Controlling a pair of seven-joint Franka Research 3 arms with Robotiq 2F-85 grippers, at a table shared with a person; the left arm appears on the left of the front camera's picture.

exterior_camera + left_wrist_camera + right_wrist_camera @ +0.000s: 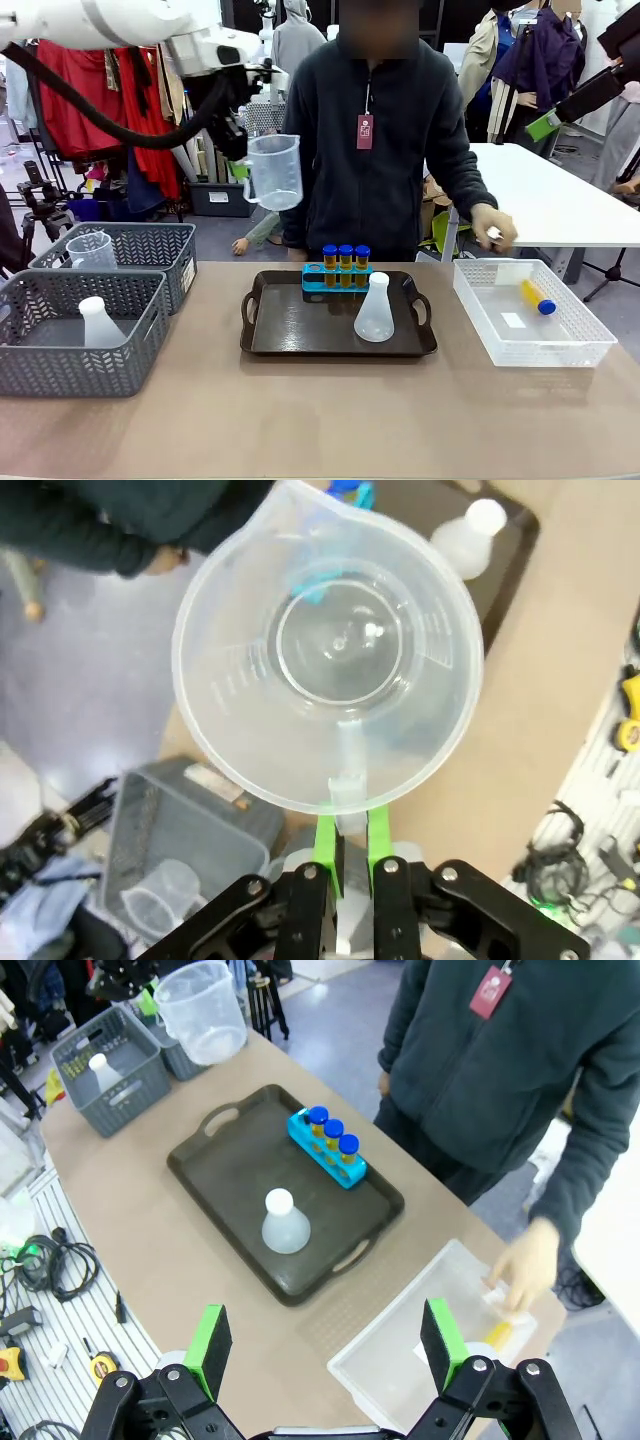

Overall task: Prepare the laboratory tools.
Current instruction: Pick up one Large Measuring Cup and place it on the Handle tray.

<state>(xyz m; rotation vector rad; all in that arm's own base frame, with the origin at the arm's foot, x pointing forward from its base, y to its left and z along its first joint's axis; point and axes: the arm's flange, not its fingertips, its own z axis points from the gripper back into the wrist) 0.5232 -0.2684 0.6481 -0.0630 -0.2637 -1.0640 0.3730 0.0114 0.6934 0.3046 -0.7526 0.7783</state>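
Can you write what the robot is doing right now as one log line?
left gripper: shut on beaker handle, in the air | right gripper: open, empty | tray: flask, three tubes in rack | bin: one tube

White, rounded left arm (100,20) trailing a thick black sheathed cable (130,138). Black two-finger left gripper (350,825) and right gripper (325,1338), each with bright green pads (212,1345) and silver screw heads (443,873) at the linkage pivots. Person (385,190) in dark zipped fleece jacket (325,150), long sleeves, maroon hanging tag (365,131).
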